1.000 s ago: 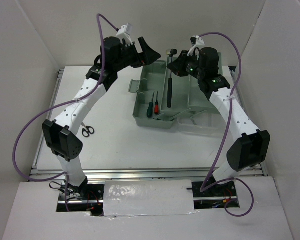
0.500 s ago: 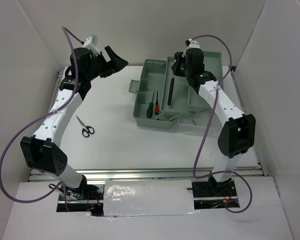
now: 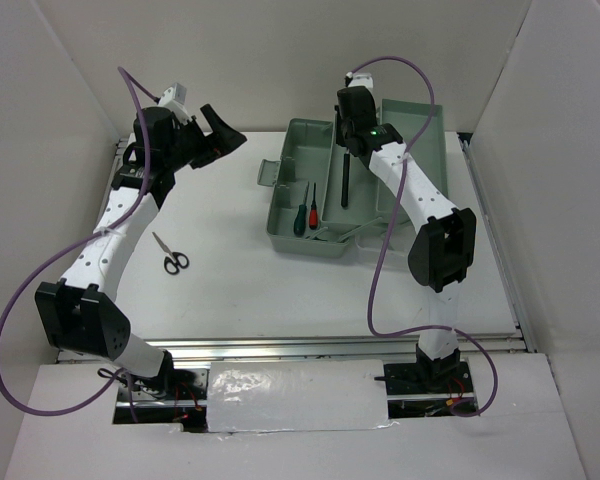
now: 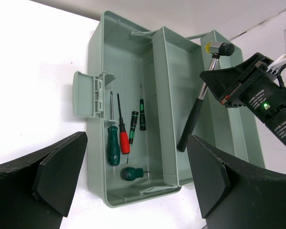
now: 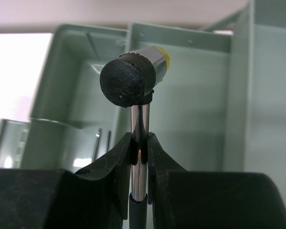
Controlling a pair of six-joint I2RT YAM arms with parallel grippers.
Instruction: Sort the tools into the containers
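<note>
The hammer (image 5: 133, 78) hangs over the middle tray of the toolbox (image 5: 200, 100), its chrome shaft pinched just below the head between my right fingers (image 5: 115, 160). My left fingers (image 4: 62, 171) are spread wide, holding nothing, above the table (image 3: 230, 270) left of the toolbox.

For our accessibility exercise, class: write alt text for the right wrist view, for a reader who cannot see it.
The right gripper clamps a hammer by its chrome shaft, just below the black-and-yellow head. Behind it, blurred, are the compartments of a sage-green toolbox.
</note>
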